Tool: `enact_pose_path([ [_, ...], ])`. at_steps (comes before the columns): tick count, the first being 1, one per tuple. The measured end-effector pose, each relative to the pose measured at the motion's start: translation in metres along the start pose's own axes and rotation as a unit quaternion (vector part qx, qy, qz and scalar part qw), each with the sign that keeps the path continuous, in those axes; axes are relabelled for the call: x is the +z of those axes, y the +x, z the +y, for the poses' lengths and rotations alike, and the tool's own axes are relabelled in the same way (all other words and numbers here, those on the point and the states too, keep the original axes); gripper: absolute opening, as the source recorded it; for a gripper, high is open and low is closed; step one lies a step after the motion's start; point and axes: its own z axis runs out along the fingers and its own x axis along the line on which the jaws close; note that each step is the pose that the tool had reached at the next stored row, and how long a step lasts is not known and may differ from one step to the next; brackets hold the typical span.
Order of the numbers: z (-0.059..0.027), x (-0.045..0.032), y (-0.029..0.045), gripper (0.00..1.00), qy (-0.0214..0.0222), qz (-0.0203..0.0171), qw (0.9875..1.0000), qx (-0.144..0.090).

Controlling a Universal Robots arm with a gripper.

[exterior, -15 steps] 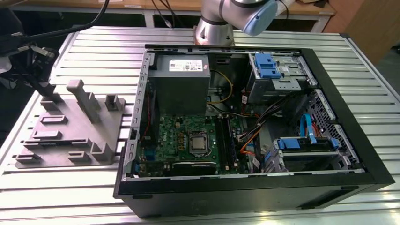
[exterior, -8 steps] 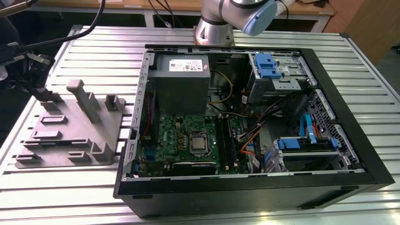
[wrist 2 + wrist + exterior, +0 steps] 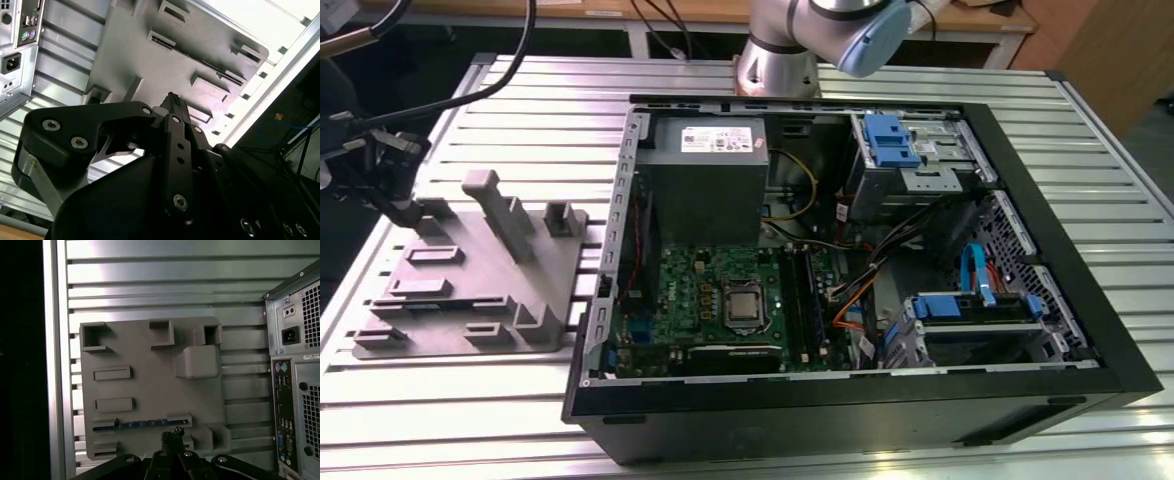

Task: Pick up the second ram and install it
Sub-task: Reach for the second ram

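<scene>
I read the jaws as pressed together with nothing between them; in both wrist views their tips meet in one dark point. The second ram [image 3: 142, 423] lies just beyond those tips, seated in a long slot of the grey holder tray [image 3: 150, 375], which sits on the slatted desk [image 3: 150, 285]. The open computer case [image 3: 295, 390] stands off to one side of the jaws, well apart from the stick.

My worry is that the stick is thin and sunk in its slot, with raised tray blocks close by. Jaws coming down off-centre or skewed could strike a block, or pinch one end and cock the stick so it binds.

Only the stick's upper edge shows, so I cannot tell its notch or how firmly it sits. In the exterior view I cannot make out whether the memory slots on the motherboard [image 3: 707, 300] are free.
</scene>
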Motion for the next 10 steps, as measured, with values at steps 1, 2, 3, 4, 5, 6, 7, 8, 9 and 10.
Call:
enact_pose_path([
  [1,-0.0005,0.0015,0.0009,0.1,0.0,0.0,1.0,0.0],
  [2,-0.0008,0.0027,0.0015,0.1,0.0,0.0001,1.0,0.0],
  [3,-0.0012,0.0039,0.0023,0.1,0.0001,0.0001,1.0,0.0],
  [4,-0.0016,0.0054,0.003,0.1,0.0001,0.0001,1.0,0.0],
  [5,-0.0019,0.0067,0.0036,0.1,0.0,0.0001,1.0,0.0],
  [6,-0.0022,0.0081,0.004,0.1,0.0,0.0002,1.0,0.0],
  [7,-0.0025,0.0095,0.0044,0.1,0.0001,0.0003,1.0,0.0],
  [8,-0.0028,0.0109,0.0049,0.1,0.0001,0.0004,1.0,0.0],
  [9,-0.0031,0.0122,0.0053,0.1,0.0001,0.0004,1.0,0.0],
  [10,-0.0033,0.0136,0.0057,0.1,0.0001,0.0005,1.0,0.0],
])
